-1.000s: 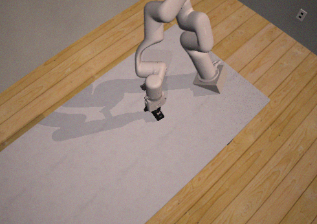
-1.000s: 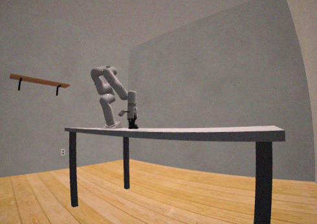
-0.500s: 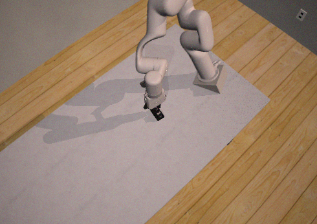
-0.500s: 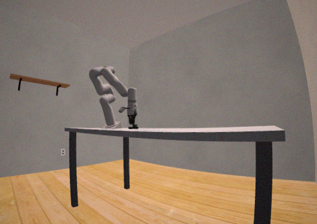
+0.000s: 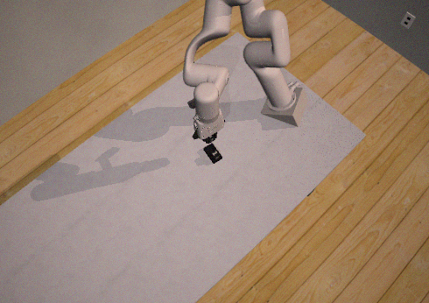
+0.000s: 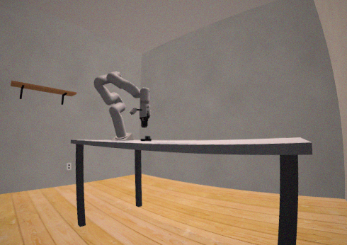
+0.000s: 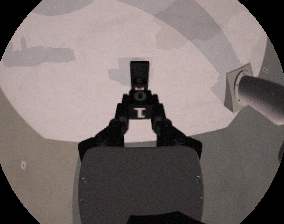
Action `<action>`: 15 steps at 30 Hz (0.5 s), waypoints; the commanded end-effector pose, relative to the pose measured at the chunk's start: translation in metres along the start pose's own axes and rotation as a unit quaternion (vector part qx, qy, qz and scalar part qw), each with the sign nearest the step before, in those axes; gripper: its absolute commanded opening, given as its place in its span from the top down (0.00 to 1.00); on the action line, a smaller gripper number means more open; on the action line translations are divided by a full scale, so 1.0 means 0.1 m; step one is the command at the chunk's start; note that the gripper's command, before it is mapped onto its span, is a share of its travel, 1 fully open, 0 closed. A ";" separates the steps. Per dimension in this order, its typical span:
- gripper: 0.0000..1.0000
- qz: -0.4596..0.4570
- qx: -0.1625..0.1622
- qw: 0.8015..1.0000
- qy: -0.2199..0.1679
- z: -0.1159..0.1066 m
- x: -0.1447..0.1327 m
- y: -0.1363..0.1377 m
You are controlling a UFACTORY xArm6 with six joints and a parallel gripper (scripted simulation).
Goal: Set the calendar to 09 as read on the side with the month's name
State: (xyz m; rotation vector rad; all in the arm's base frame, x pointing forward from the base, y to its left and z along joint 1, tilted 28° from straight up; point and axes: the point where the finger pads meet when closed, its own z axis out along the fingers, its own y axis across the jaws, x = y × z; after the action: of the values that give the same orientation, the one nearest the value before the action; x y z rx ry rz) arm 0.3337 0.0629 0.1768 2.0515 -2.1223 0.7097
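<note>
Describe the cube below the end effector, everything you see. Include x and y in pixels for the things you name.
The cube [image 7: 140, 104] is black and smooth-looking, maybe plastic, with a white 0 on one face and a white 1 on the adjoining one. It sits on the table below the end effector [image 5: 210, 138] [image 6: 144, 125] [image 7: 140, 101], with a gap between. Its other faces are hidden.

A long table with a pale, flat top and dark grey sides [image 5: 175, 226] [image 6: 248, 141] [image 7: 88, 95] stands on dark, straight legs [image 6: 288, 197]. A small black calendar tray [image 5: 210, 151] [image 6: 142, 139] [image 7: 139, 67] sits on it, below the jaws of the black and grey gripper [image 5: 210, 139] [image 6: 144, 126] [image 7: 140, 101], with a gap between. Part of the tray's load sticks up, but its numbers are too small to read for sure. A pale grey, flat base plate [image 5: 297, 120] [image 6: 129, 137] [image 7: 231, 103] also sits on the table, well off to one side of the jaws. Grey shadows spread over the top.
</note>
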 end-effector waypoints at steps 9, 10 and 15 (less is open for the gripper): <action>0.73 -0.071 0.001 0.997 -0.001 -0.01 -0.47 -0.06; 0.73 -0.105 0.001 0.994 -0.001 0.01 -0.70 -0.07; 0.73 -0.167 0.001 0.986 0.000 0.05 -1.14 -0.02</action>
State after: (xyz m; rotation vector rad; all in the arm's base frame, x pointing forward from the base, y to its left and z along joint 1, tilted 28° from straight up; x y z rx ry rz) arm 0.3382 0.1211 0.1521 2.2325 -1.8786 0.6798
